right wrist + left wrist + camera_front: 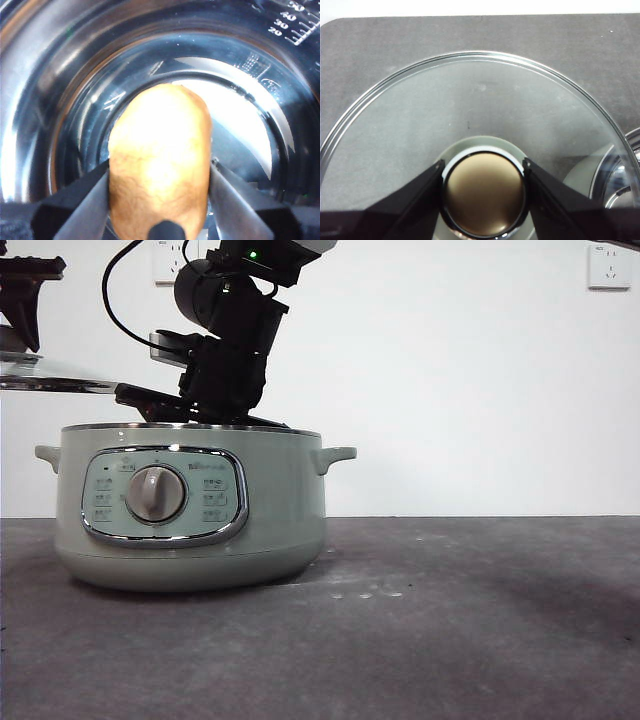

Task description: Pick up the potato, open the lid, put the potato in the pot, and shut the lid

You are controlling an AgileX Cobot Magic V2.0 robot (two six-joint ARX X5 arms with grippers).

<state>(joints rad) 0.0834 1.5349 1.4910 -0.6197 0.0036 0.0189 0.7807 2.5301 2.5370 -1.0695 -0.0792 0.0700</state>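
Observation:
The sage-green pot [190, 515] stands uncovered on the table at the left of the front view. My right gripper [159, 175] reaches down into it, shut on the golden-brown potato [159, 170], with the pot's shiny steel inner wall [45, 100] all around. In the front view that arm [225, 350] dips behind the pot's rim and the potato is hidden. My left gripper [482, 192] is shut on the knob [484, 192] of the glass lid [470, 110]. It holds the lid [50, 378] level, up and to the left of the pot.
A dark grey table [450, 620] stretches to the right of the pot. The pot's front carries a chrome-framed panel with a silver dial [156, 494]. A white wall with sockets [609, 265] stands behind.

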